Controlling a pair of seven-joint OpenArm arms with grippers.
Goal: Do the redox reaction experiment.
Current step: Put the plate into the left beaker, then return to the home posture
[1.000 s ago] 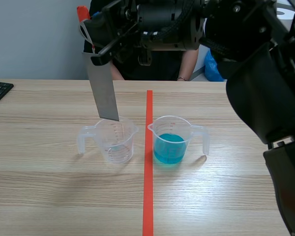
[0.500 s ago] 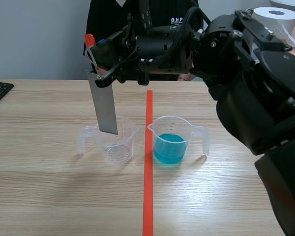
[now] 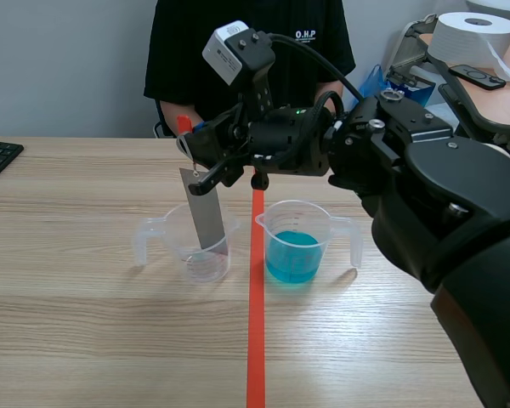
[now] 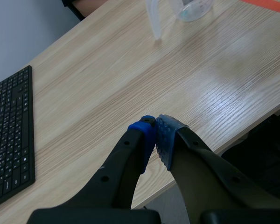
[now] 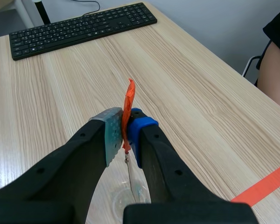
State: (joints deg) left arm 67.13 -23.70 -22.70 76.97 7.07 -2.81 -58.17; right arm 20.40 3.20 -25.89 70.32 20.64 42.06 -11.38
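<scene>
1. Right end effector (image 5: 126, 123): closed on orange tab (image 5: 129, 100) at top of grey metal strip (image 3: 206, 217). Strip hangs tilted, lower end inside clear cup (image 3: 195, 255) w/ a little colourless liquid, left of tape line.
2. Cup w/ blue liquid (image 3: 296, 246) just beside it, across tape; both on table (image 3: 85, 340).
3. Left end effector (image 4: 155, 135): pads shut together, nothing held, above table edge, well apart from cups.
4. Strip prob. thin, stiff, light; dangles from tab, so likely to swing. Best grip pt = tab, pads clear of liquid.
5. Cups prob. light plastic, easily tipped by a knock on rim.
</scene>
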